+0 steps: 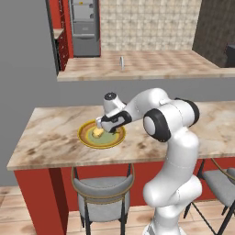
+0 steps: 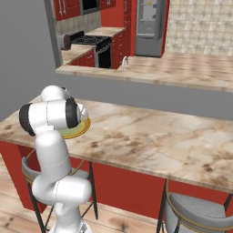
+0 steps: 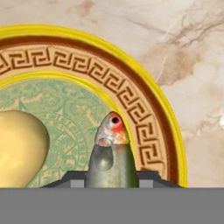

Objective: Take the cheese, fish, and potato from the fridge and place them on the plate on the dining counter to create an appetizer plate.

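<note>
Left base view: dining counter runs wide beneath my jaws, marbled beige on a red base, with grey-seated stools tucked under its near edge. Well beyond my jaws, across the farther counter, the fridge stands grey against red panelling.

Plate sits on the counter directly under my jaws; golden-yellow rim, key-pattern band, pale green centre. Right base view shows just a slice of its rim past my own arm.

My gripper hangs low over the plate, to one side of its centre. Hand view: jaws pinched on the fish, its slim green-grey body running out from between my fingertips, red-eyed head pointing away from me toward the plate's rim. Whether the fish touches the plate, I cannot tell.

Just beside my jaws, on the green centre, lies a rounded pale yellow lump, the potato. Left base view shows a yellow piece at that spot, close against my jaws.
</note>
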Robot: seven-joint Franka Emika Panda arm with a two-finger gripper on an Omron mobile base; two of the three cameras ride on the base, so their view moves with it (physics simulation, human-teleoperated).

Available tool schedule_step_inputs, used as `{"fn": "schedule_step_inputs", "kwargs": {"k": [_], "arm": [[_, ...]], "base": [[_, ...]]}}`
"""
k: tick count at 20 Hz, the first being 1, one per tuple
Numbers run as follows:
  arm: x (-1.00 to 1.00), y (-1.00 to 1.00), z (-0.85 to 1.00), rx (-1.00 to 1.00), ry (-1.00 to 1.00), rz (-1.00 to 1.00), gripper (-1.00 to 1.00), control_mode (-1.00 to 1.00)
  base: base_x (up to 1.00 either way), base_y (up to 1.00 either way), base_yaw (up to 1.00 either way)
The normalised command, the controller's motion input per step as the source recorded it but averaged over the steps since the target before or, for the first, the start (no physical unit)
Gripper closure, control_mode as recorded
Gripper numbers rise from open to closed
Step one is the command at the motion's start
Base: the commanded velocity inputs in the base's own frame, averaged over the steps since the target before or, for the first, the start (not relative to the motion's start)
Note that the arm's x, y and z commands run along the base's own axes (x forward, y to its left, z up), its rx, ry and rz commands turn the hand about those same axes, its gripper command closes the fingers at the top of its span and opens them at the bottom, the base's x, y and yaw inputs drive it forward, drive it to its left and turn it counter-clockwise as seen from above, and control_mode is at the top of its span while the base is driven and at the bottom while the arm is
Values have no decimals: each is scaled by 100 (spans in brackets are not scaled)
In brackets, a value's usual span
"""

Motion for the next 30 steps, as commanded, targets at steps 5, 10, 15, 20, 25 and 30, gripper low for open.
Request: {"fn": "schedule_step_inputs", "kwargs": {"k": [5,10,15,20,25,30], "arm": [[0,0,-23,0,0,0,100,-100],[0,0,-27,0,0,0,-100,-100],[0,0,0,0,0,0,-100,-100],[0,0,36,0,0,0,-100,-100],[0,0,68,0,0,0,-100,-100],[-16,-1,68,0,2,-1,-100,-100]], "base": [[0,0,0],[0,0,0],[0,0,0],[0,0,0],[0,0,0],[0,0,0]]}}
